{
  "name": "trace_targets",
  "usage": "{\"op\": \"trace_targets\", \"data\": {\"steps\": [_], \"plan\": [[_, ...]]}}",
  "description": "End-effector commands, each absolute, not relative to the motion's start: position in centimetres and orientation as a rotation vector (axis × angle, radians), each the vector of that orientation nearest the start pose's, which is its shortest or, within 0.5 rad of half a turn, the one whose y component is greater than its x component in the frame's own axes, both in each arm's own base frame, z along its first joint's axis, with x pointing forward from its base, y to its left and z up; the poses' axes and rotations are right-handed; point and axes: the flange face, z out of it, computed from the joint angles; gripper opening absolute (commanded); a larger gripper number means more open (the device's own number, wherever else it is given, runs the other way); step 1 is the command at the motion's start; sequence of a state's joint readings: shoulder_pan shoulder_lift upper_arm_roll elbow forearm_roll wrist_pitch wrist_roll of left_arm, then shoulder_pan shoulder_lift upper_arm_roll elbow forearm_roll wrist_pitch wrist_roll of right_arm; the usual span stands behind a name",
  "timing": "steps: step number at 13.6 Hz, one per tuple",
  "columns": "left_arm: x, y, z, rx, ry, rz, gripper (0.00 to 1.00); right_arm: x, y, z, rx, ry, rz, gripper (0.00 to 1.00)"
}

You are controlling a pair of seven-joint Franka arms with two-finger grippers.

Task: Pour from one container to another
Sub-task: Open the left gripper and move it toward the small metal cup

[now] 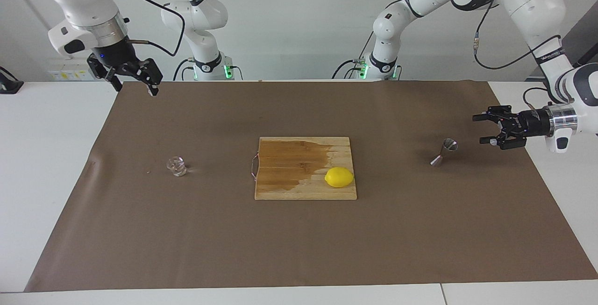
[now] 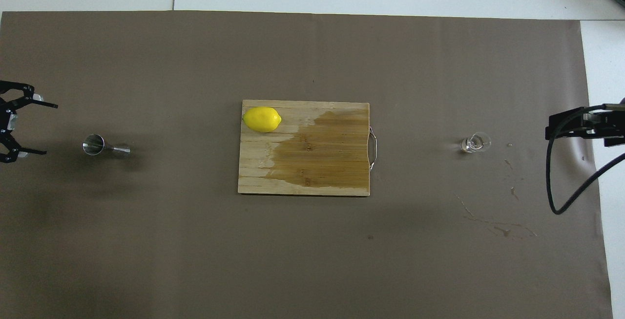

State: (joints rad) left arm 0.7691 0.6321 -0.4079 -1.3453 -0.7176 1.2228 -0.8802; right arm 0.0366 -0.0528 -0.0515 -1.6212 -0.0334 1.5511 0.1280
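Observation:
The tiny clear glass cup (image 1: 176, 166) (image 2: 475, 143) stands on the brown mat toward the right arm's end of the table. The steel hourglass jigger (image 1: 444, 152) (image 2: 100, 145) stands on the mat toward the left arm's end. My left gripper (image 1: 478, 130) (image 2: 49, 129) hangs well above the table, short of the jigger, pointing at it. It is open, a short gap away, with nothing between its fingers. My right gripper (image 1: 134, 84) (image 2: 551, 131) is open and empty. It hangs high over the mat's edge, well apart from the glass cup.
A wooden cutting board (image 1: 289, 188) (image 2: 254, 177) with a dark wet patch lies mid-table. A yellow lemon (image 1: 339, 177) (image 2: 262, 119) rests on one corner of it. Dried spill marks (image 2: 493, 221) streak the brown mat (image 1: 299, 249) near the glass cup.

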Motion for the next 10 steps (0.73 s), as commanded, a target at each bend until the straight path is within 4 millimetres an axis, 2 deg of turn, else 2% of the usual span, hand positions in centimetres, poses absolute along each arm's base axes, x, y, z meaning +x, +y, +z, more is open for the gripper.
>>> {"op": "trace_targets", "data": {"steps": [1,3,6,7,10], "plan": [[61.8,21.3,37.4,1.651,1.223,-1.130,1.00,53.1,-0.7,63.0,-3.131,0.221,0.068,1.00],[61.5,22.1,35.6,1.599,1.214,-1.155,1.00,53.0,0.3,62.8,-3.122,0.198,0.073,1.00],[61.0,22.5,32.3,1.493,1.191,-1.210,1.00,53.4,0.5,62.4,-3.130,0.156,0.068,1.00],[61.0,22.6,31.1,1.462,1.185,-1.225,1.00,53.4,0.3,62.4,-3.142,0.130,0.067,1.00],[60.1,21.7,29.1,1.401,1.150,-1.262,1.00,53.9,-0.8,62.5,-3.144,0.137,0.029,1.00]]}}
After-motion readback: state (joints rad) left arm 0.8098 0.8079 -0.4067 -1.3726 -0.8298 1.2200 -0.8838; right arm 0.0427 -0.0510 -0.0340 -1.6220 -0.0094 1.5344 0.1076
